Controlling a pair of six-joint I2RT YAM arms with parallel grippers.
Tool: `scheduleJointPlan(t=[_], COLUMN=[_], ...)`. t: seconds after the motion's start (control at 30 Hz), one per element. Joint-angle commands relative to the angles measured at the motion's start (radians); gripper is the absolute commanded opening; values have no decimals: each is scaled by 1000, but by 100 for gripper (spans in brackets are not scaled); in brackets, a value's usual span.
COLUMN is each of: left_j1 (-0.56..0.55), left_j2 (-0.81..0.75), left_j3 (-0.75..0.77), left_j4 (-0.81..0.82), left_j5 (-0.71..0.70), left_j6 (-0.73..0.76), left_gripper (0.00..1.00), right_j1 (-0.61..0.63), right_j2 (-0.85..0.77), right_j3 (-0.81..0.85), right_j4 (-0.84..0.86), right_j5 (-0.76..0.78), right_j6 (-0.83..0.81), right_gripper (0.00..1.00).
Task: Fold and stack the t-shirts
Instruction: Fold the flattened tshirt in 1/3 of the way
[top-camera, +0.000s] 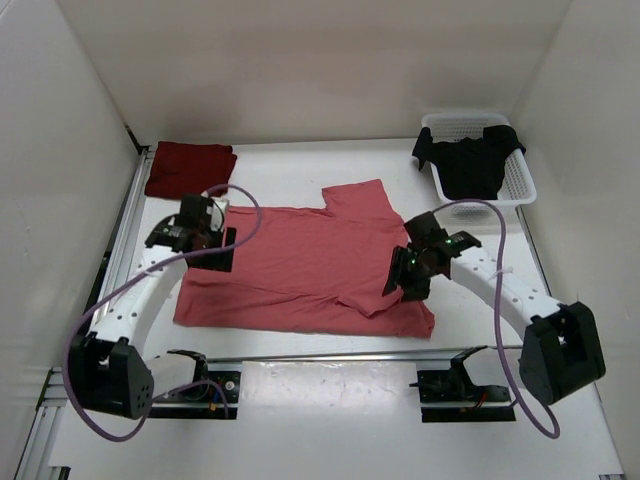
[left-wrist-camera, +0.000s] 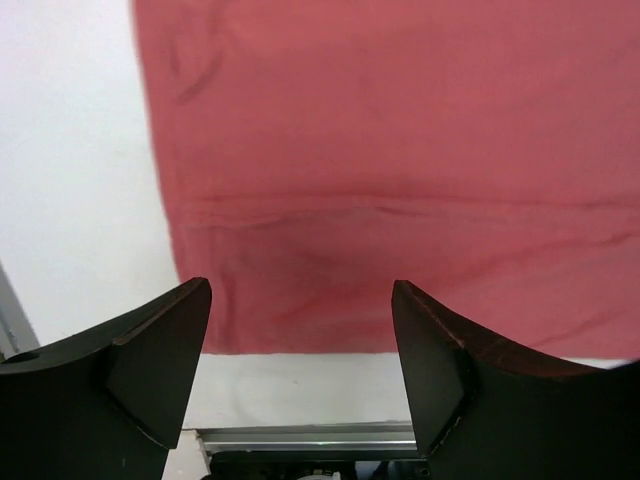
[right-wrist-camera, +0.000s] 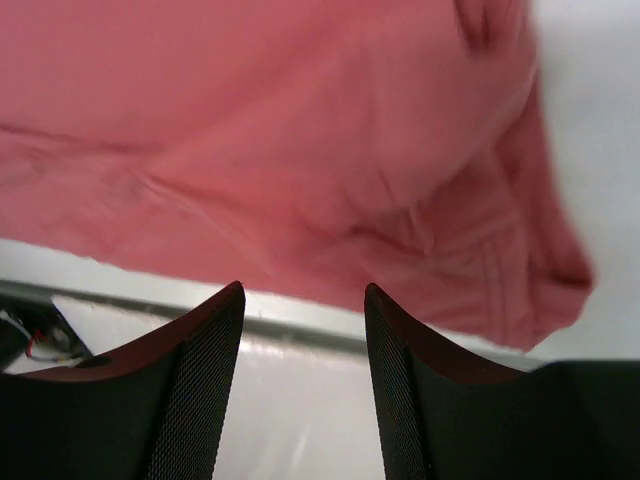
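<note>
The salmon pink t-shirt (top-camera: 300, 265) is lying spread mid-tabletop (top-camera: 300, 170). The maroon t-shirt (top-camera: 190, 167) is sitting at the far-left corner, and the black t-shirt (top-camera: 470, 160) is in the far-right basket (top-camera: 520, 185). The left gripper (left-wrist-camera: 300, 300) and right gripper (right-wrist-camera: 303, 295) are hanging over the salmon shirt's sides, fingers parted and gripping nothing.

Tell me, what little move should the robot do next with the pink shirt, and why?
Probably lower the left end effector onto the salmon pink cloth t-shirt at its left edge and pinch it. The shirt lies spread out, and the jaws hover open and empty above that edge.
</note>
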Motion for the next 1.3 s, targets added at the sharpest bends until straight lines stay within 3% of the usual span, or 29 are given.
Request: scheduleJointPlan(t=[0.0, 0.23, 0.5, 0.83, 1.0, 1.1, 1.13, 1.2, 1.27], left_j1=[-47, -38, -17, 5, 14, 23, 23, 23, 23], left_j2=[-7, -18, -62, -71, -71, -71, -71, -71, -82], left_j3=[-130, -326, -346, -356, -356, -356, -356, -356, -365], left_j4=[21, 128, 128, 119, 110, 110, 110, 110, 110], left_j5=[-84, -172, -184, -193, -193, -193, -193, -193, -184], left_j6=[-1, -1, -1, -1, -1, -1, -1, -1, -1], left_gripper=[84, 84, 84, 84, 84, 84, 84, 84, 84], right_j1=[8, 57, 75, 118, 138, 138, 138, 127, 147], right_j2=[8, 61, 71, 65, 99, 122, 133, 133, 142], right_j3=[-64, -120, -230, -242, -204, -204, -204, -169, -73], right_j4=[23, 118, 291, 330, 304, 304, 304, 293, 226], right_j5=[-54, -154, -115, 4, 38, 61, 61, 84, 173], right_j6=[137, 220, 464, 611, 621, 621, 610, 573, 527], right_gripper=[56, 61, 62, 59, 51, 38, 25, 10, 10])
